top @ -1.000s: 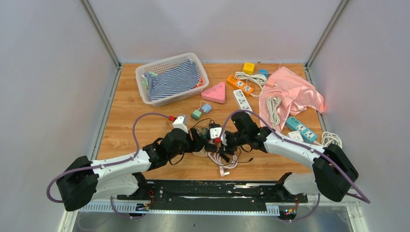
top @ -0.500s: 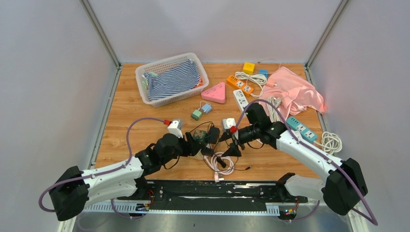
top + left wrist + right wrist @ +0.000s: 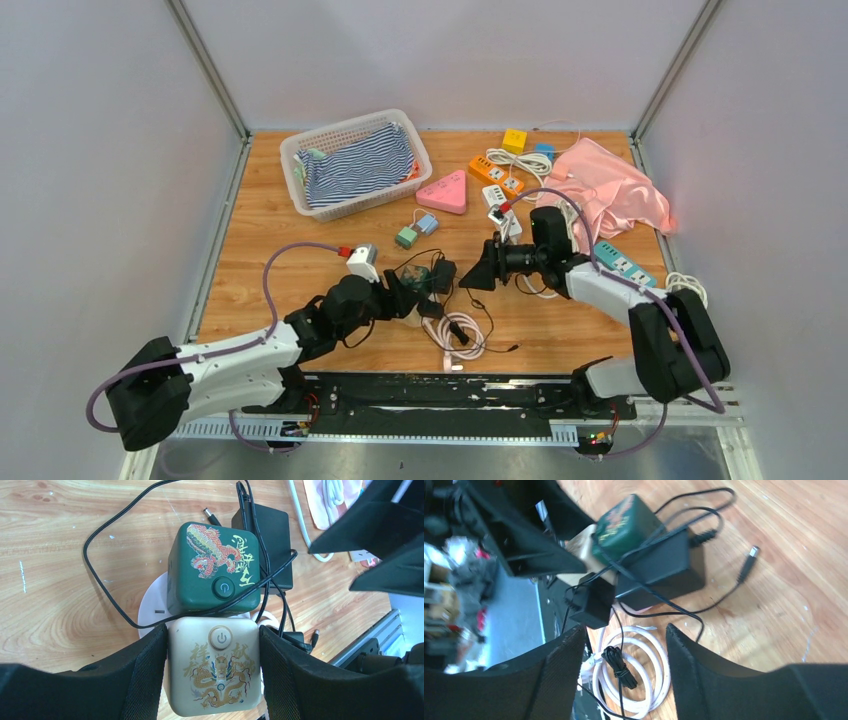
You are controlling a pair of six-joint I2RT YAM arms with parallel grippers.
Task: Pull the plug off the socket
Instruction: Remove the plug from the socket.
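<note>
The left pincer point(image 3: 212, 647) is clamped on the cream cube socket point(image 3: 214, 685), one finger flat against each side; the green cube socket point(image 3: 212, 570) sits touching it on the far side, both on a pale round-edged base on the wooden tabletop point(image 3: 60, 555); the black adapter point(image 3: 270, 540), the plug to come off, lies hard against the green cube's far face, though the views do not show whether its prongs are seated; the right pincer point(image 3: 624, 632) hangs well apart from the cluster, jaws spread and empty, facing it across a strip of tabletop; the adapter looks like a rigid, smooth plastic block, probably light, so it should take a firm squeeze across its two broad sides near the socket face; its thin cord point(image 3: 100, 540) loops over both cubes and would likely snag or stretch if grabbed; a straight pull away from the cube seems safest, since the light cubes will probably slide unless braced.
</note>
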